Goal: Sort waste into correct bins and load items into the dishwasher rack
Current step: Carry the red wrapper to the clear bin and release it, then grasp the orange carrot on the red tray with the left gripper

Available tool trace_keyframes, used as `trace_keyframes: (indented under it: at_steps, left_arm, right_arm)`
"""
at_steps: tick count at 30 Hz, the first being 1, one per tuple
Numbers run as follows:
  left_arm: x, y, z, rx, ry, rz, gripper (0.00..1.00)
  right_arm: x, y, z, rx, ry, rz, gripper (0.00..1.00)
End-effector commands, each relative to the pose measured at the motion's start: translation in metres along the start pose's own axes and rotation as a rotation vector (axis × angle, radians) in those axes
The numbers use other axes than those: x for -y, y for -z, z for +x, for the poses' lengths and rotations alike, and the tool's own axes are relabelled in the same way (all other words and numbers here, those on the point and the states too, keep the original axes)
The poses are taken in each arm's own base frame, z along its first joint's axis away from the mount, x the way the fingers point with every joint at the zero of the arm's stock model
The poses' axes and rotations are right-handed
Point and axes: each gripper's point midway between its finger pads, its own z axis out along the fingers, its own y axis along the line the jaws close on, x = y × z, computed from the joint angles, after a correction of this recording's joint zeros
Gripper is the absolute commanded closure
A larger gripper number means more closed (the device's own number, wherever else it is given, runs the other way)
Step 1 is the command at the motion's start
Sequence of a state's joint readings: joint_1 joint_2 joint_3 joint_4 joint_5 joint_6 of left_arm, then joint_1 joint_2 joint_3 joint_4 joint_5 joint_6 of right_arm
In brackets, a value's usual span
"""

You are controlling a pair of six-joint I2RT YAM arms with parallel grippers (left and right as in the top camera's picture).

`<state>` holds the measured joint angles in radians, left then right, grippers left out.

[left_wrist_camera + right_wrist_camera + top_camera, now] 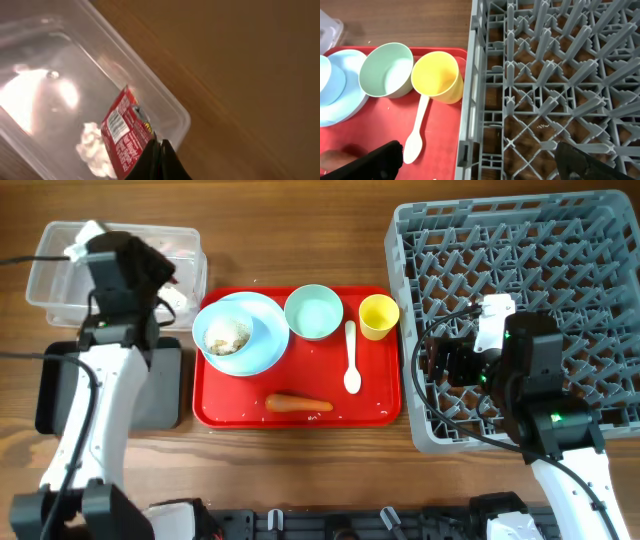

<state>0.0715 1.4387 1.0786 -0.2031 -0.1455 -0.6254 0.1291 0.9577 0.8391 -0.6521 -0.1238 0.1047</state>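
Overhead even, sharp, soft shadows. Left wrist view dim, warm, blurred; glare on tub point(55, 95). Right wrist bright, crisp.

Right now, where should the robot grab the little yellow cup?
The small round yellow cup stands upright, mouth open, on the red tray. Probably best: pinch its rim from above, one pincer finger inside, at its near side; the mint-green bowl and grey rack crowd the others.

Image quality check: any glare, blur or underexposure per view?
Left wrist: soft overall, with a blown-out glare patch on the clear tub floor; the red wrapper print is smeared. Right wrist: dishwasher rack sharp, the fingers near-black, detail lost. Overhead: evenly lit and sharp.
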Motion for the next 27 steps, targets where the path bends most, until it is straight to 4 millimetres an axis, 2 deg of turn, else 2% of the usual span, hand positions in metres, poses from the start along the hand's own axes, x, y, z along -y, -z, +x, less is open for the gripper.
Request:
trace_keyframes:
  at_steps: [1,3,5,7,9,12,13,14,16,17,19,21,23,25,27]
  left_arm:
    - [-0.032,-0.035,-0.003,-0.006,0.014,-0.065,0.82]
    - [-0.046,-0.051,0.010,-0.045,0.014,-0.105,0.70]
    - [-0.045,-0.055,0.013,-0.054,-0.031,-0.098,0.62]
    - [-0.019,-0.042,0.009,-0.090,-0.113,0.018,0.60]
    - [0.001,-0.019,0.021,-0.178,-0.119,0.096,0.61]
    - [0.010,0.017,0.075,-0.403,-0.146,0.121,0.59]
    - [0.008,0.040,0.127,-0.588,-0.195,0.081,0.56]
    - [0.007,0.050,0.146,-0.655,-0.244,0.070,0.55]
    - [0.012,0.073,0.186,-0.778,-0.416,0.097,0.53]
    - [0.021,0.085,0.209,-0.820,-0.578,0.154,0.43]
    - [0.033,0.102,0.242,-0.862,-0.846,0.260,0.35]
    - [0.034,0.109,0.264,-0.855,-1.048,0.266,0.30]
    - [0.031,0.118,0.293,-0.885,-1.259,0.284,0.27]
    - [0.026,0.123,0.311,-0.925,-1.336,0.290,0.26]
    - [0.008,0.118,0.325,-0.961,-1.428,0.201,0.25]
  right_arm:
    - [-0.004,0.003,-0.007,0.017,-0.003,-0.014,0.00]
    - [-0.004,0.003,-0.007,0.018,-0.002,-0.014,0.00]
    - [-0.003,0.004,-0.007,0.018,-0.001,-0.012,0.00]
    - [-0.003,0.003,-0.007,0.018,0.001,-0.011,0.00]
    - [-0.003,0.003,-0.008,0.021,0.002,-0.012,0.00]
    - [-0.003,0.003,-0.009,0.022,0.001,-0.012,0.00]
    - [-0.003,0.001,-0.008,0.016,0.001,-0.011,0.00]
    - [-0.003,0.000,-0.007,0.012,0.000,-0.011,0.00]
    - [-0.003,-0.001,-0.006,0.004,-0.001,-0.010,0.00]
    - [-0.002,-0.003,-0.006,0.000,-0.001,-0.010,0.00]
    - [-0.002,-0.004,-0.005,-0.007,-0.002,-0.009,0.00]
    - [-0.002,-0.005,-0.004,-0.011,-0.003,-0.009,0.00]
    - [-0.002,-0.005,-0.004,-0.010,-0.003,-0.008,0.00]
    - [-0.002,-0.005,-0.004,-0.010,-0.003,-0.009,0.00]
    - [-0.002,-0.005,-0.004,-0.011,-0.003,-0.009,0.00]
